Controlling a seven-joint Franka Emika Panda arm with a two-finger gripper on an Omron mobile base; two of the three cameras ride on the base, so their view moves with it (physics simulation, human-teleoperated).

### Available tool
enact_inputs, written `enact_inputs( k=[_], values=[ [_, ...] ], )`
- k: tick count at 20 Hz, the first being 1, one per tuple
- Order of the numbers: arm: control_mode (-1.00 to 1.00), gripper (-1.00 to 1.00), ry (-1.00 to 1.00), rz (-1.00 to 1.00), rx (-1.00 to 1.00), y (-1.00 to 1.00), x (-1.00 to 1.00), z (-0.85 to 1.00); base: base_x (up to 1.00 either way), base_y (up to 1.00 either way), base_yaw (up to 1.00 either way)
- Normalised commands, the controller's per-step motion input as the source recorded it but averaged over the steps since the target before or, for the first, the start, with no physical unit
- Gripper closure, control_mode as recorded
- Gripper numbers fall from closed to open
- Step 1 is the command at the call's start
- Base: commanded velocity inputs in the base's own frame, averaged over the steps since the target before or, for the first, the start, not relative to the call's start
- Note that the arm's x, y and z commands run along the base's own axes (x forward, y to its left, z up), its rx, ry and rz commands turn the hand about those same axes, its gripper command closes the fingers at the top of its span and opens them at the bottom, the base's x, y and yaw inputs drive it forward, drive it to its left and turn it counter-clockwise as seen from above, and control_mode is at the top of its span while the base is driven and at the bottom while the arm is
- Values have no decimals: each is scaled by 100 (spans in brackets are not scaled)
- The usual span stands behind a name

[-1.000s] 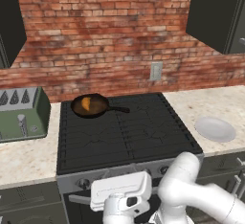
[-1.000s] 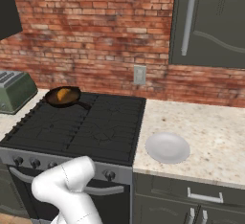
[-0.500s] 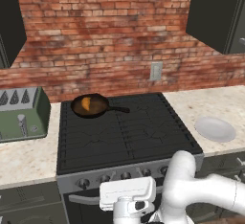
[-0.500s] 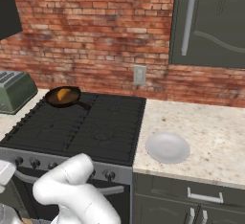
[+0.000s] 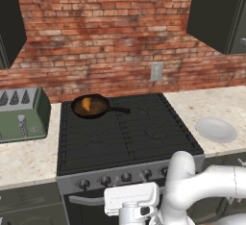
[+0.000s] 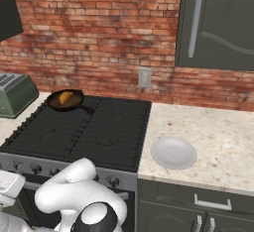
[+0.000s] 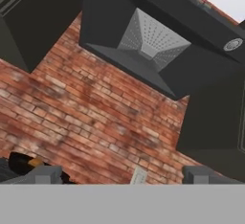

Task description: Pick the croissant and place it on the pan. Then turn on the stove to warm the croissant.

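My jaws stand wide apart and empty, low in front of the wide black gas stove [image 5: 127,132]. The small orange-golden croissant [image 5: 86,104] already lies in the round dark cast-iron pan [image 5: 91,106] on the back-left burner, well apart from the jaws. I judge only the round knobs [image 5: 126,177] remain.

One croissant [image 5: 86,104] sits in one pan [image 5: 91,106] on the one stove [image 5: 125,132]. Right of the stove there's one white plate [image 5: 215,129]; left of it, one green toaster [image 5: 21,115].
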Motion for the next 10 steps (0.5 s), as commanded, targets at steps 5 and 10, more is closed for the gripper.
enact_inputs(
  k=[5,10],
  values=[
    [-100,-100,0,0,0,2,0,-23,0,0,0],
    [-100,-100,0,0,0,24,0,-22,0,0,0]
  ],
)
